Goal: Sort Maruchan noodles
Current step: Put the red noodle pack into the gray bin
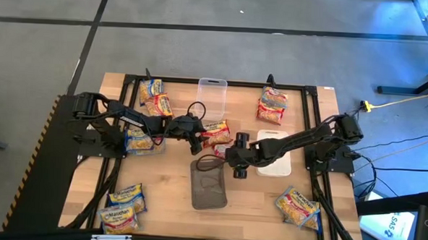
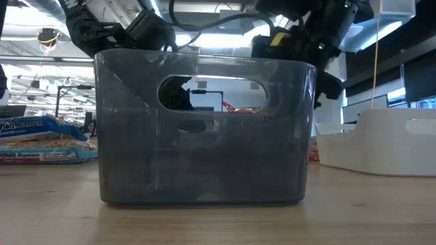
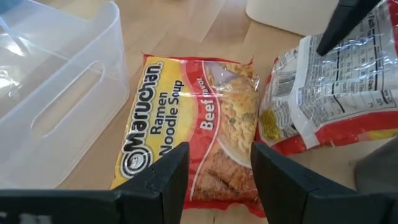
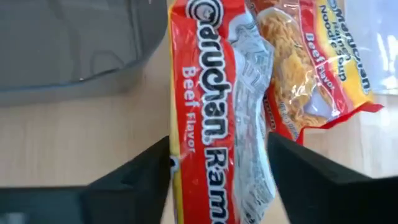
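The right gripper's [image 4: 217,180] fingers stand either side of a red beef-flavour Maruchan packet [image 4: 217,106] that is tipped up on its edge between them; whether they are already pinching it I cannot tell. The left gripper's [image 3: 219,177] fingers are apart and empty, poised just over a second red beef packet [image 3: 193,137] lying flat on the wooden table [image 1: 254,201], beside the clear bin [image 1: 211,97].

Both packets sit at the table's centre, touching or nearly so, just behind the grey bin [image 1: 209,183] and next to the white bin [image 1: 276,157].

To do this step well, the right fingers should close across the packet's narrow body, not its crinkled seal, and lift straight up so it does not drag its neighbour. The left arm would do best to wait until the right clears.

Farther out, other packets [image 1: 155,97] lie in small groups at the back and the two front corners, with a blue-labelled one [image 1: 139,138] by the left arm.
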`<state>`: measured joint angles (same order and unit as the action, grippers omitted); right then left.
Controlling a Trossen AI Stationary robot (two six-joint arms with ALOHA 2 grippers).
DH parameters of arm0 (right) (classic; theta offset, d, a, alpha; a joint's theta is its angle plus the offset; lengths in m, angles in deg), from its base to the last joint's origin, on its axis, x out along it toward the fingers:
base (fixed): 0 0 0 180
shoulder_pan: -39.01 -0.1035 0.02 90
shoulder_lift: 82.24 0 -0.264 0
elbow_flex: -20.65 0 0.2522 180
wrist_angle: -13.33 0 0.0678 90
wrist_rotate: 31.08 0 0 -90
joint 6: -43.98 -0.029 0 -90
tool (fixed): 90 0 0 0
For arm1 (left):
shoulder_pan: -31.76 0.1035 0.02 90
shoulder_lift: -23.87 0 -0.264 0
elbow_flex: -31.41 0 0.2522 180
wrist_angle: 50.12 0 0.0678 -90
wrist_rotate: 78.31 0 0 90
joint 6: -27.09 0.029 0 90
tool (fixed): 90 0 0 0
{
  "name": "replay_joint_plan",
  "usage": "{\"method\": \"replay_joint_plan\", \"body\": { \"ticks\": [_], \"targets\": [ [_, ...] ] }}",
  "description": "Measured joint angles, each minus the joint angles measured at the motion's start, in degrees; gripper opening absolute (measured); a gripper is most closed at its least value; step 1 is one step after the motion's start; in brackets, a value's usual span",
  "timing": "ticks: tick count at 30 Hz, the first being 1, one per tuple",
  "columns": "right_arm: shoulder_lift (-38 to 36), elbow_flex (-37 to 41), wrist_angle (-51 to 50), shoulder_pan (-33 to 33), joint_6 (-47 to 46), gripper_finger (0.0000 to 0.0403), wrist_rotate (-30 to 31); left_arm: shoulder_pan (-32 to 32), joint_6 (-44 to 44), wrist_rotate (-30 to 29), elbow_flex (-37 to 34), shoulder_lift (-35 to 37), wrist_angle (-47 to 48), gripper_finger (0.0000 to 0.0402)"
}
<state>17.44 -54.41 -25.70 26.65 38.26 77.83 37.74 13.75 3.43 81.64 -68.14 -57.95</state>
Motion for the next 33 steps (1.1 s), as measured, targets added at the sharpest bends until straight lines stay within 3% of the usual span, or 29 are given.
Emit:
{"method": "replay_joint_plan", "body": {
  "ticks": [6, 10, 17, 20, 28, 33],
  "targets": [
    [-0.7, 0.0, -1.2, 0.0, 0.4, 0.0113, 2.0, 0.0, 0.5, 0.0, 0.0, 2.9, 5.1, 0.0165],
    [-2.0, -0.3, -3.9, 0.0, 0.3, 0.0071, 3.0, -0.2, 0.4, 0.0, 0.0, 9.5, 12.6, 0.0165],
    [-6.2, -8.1, -12.1, 0.0, 0.4, 0.0087, 4.4, -3.9, -3.1, -0.1, 0.0, 22.1, 26.6, 0.0165],
    [-6.9, -12.3, -12.8, -0.1, 1.6, 0.0084, 3.1, -7.1, -5.8, -0.7, -0.1, 24.3, 30.4, 0.0165],
    [-6.9, -16.5, -4.4, -0.8, 3.6, 0.0078, -13.5, -18.3, -15.3, -2.0, -3.8, 24.3, 31.3, 0.0165],
    [-4.8, -16.2, -0.9, -2.9, 4.2, 0.0078, -15.5, -25.5, -19.8, -7.6, -6.1, 21.6, 25.7, 0.0165]
  ]
}}
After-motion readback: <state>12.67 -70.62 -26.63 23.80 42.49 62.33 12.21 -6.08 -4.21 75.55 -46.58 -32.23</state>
